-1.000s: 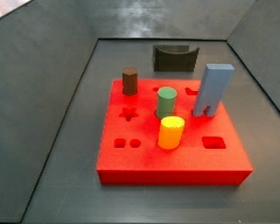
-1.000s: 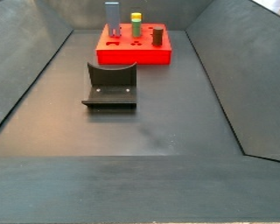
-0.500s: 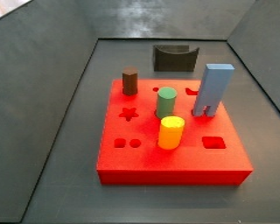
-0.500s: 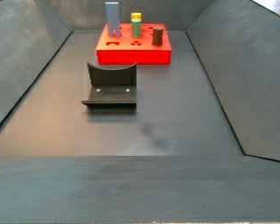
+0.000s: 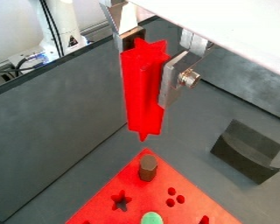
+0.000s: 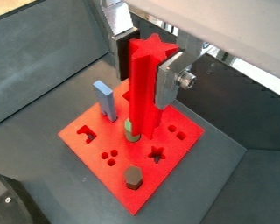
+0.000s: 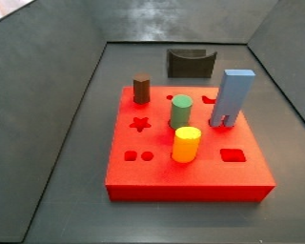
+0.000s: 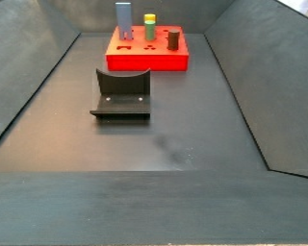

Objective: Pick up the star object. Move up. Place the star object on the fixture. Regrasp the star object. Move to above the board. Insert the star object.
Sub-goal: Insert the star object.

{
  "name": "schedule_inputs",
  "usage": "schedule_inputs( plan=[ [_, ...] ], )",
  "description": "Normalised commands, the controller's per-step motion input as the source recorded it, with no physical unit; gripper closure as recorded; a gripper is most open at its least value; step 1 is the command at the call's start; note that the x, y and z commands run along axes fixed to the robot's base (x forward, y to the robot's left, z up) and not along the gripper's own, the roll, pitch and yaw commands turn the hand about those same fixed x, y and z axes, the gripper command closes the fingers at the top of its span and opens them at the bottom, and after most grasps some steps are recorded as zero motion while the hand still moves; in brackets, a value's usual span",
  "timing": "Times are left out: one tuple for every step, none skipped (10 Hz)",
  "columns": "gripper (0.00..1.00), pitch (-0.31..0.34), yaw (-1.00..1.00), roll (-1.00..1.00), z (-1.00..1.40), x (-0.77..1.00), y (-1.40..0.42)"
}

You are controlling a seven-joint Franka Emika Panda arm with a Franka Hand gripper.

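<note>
Because the red board (image 7: 187,152) sits crowded on the counter (image 8: 169,135), we see collision as the main risk: a descent off line could strike the blue block (image 7: 232,97) or green cylinder (image 7: 182,111). The gripper (image 6: 146,63), high above the board, is closed on the star object (image 6: 143,87), held upright. Any twist would jam its points at the small star hole (image 7: 141,123).

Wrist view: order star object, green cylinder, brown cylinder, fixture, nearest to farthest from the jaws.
1. star object: clamped between the jaws, above the board.
2. green cylinder: under the star's tip.
3. brown cylinder: board corner.
4. fixture: off the board.
</note>
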Motion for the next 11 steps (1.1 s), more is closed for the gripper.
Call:
schedule_inputs(
  plan=[
    [1.0, -0.036, 0.0, 0.0, -0.2, -0.02, -0.05],
    [1.0, -0.04, 0.0, -0.03, -0.54, -0.09, -0.08],
    [1.0, -0.074, -0.26, -0.08, -0.71, -0.05, -0.26],
    [1.0, -0.071, -0.34, -0.09, -0.81, 0.0, -0.29],
    [1.0, -0.05, -0.39, -0.11, -0.84, 0.03, -0.23],
    [1.0, -0.111, -0.64, -0.05, -0.78, 0.04, -0.22],
    [1.0, -0.14, -0.72, 0.0, -0.76, 0.05, -0.21],
    [1.0, -0.11, -0.73, 0.0, -0.79, 0.06, -0.21],
    [1.0, 0.0, -0.68, 0.0, -0.85, 0.08, -0.15],
    [1.0, 0.071, -0.31, 0.04, -0.63, 0.0, -0.1],
    [1.0, 0.081, -0.33, 0.04, -0.73, 0.0, -0.13]
  ],
)
